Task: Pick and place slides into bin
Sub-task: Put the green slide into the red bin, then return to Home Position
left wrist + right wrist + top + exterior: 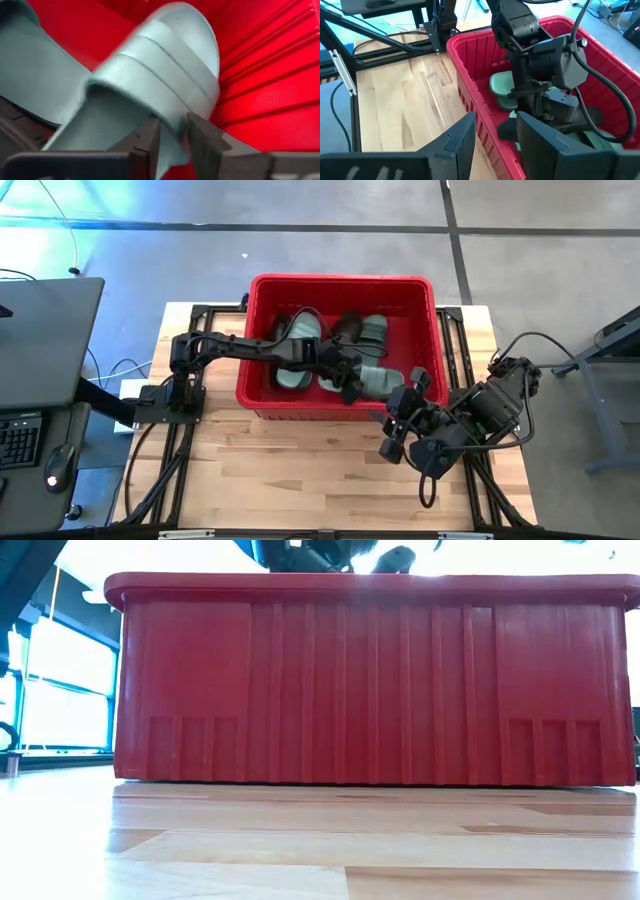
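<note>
The red bin (260,395) stands mid-table; the low view shows its near wall (370,690). Several slides lie inside: green ones (305,330) (372,330) (295,377) and two black ones (347,330). My left gripper (352,383) reaches into the bin and is shut on a green slide (380,380), which also shows in the left wrist view (165,75). My right gripper (405,420) is open and empty over the table just outside the bin's near right corner; it also shows in its own wrist view (495,145). My left gripper pinches the green slide's side edge (172,132), beside its wide strap, between its two fingers (205,142). The slide sits tilted in the hold inside the bin, one rounded end toward the red wall. I cannot tell whether it rests on the slides below.
The left arm's wrist (545,65) is near the bin's middle. The metal frame rails (165,470) run along the table's sides. Bare wooden tabletop (300,470) lies in front of the bin. A desk with a keyboard (20,435) stands beyond the left edge.
</note>
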You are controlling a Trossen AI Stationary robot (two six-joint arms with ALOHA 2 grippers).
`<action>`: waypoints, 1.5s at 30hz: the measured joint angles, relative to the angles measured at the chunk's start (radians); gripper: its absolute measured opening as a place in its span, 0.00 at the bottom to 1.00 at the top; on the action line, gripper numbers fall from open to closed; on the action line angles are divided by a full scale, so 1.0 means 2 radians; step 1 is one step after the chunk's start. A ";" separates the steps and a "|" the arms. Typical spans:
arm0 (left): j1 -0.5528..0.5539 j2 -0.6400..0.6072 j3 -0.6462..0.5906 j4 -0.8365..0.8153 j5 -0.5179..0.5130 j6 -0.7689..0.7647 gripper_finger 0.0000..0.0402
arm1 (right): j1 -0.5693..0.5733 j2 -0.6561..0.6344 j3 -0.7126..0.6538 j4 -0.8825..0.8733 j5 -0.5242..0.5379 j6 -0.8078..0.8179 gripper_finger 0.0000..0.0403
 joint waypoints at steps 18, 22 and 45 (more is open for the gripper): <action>0.021 -0.123 0.000 -0.005 0.032 0.124 0.39 | 0.005 -0.025 0.000 -0.004 -0.003 -0.107 0.33; 0.020 -0.192 0.000 -0.017 0.042 0.189 0.39 | 0.019 -0.059 0.000 -0.009 0.001 -0.092 0.33; -0.055 -0.689 -0.239 -0.153 -0.043 0.315 0.40 | 0.167 -0.338 -0.365 0.042 0.130 0.046 0.33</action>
